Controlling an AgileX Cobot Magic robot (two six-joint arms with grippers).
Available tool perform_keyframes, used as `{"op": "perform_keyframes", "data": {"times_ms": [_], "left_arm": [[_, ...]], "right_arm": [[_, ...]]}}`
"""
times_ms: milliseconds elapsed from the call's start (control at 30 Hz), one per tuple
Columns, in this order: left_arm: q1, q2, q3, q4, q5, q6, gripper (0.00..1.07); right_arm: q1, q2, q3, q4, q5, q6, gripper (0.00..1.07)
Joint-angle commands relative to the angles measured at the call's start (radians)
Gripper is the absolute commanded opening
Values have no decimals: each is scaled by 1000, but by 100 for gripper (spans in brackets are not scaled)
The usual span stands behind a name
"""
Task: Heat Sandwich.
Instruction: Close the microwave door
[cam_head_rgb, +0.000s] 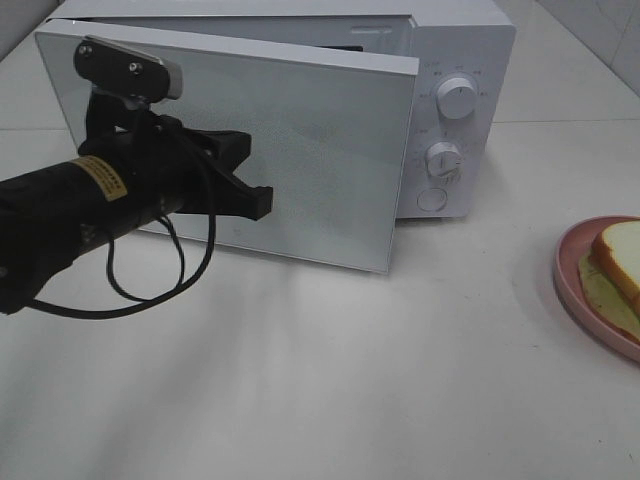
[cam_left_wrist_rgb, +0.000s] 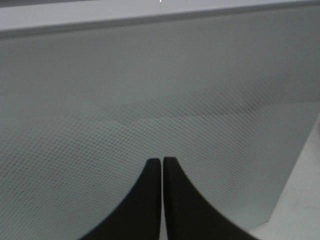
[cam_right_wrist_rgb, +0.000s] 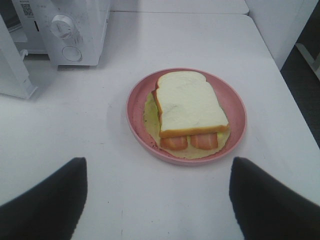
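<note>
The sandwich, white bread with a tan crust over a pale green layer and two pinkish sausage pieces, lies on a round pink plate. In the high view the sandwich and plate are cut off by the right edge. My right gripper hovers open over the table just short of the plate, holding nothing; the high view does not show it. The white microwave has its door swung partly open. My left gripper is shut and empty, its tips right at the door's outer face.
Two knobs and a round button sit on the microwave's right panel. The microwave and its door edge stand beyond the plate in the right wrist view. The left arm's black cable hangs in a loop above the white table.
</note>
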Motion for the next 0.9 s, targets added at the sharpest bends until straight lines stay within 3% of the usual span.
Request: {"op": "perform_keyframes", "data": {"times_ms": [33,900], "left_arm": [[-28,37,-57,-17,-3,-8,0],[-61,257,-454,-26,162,-8,0]], "right_arm": [[-4,-26,6,0,-10,-11,76],[-4,-26,6,0,-10,-11,76]]}}
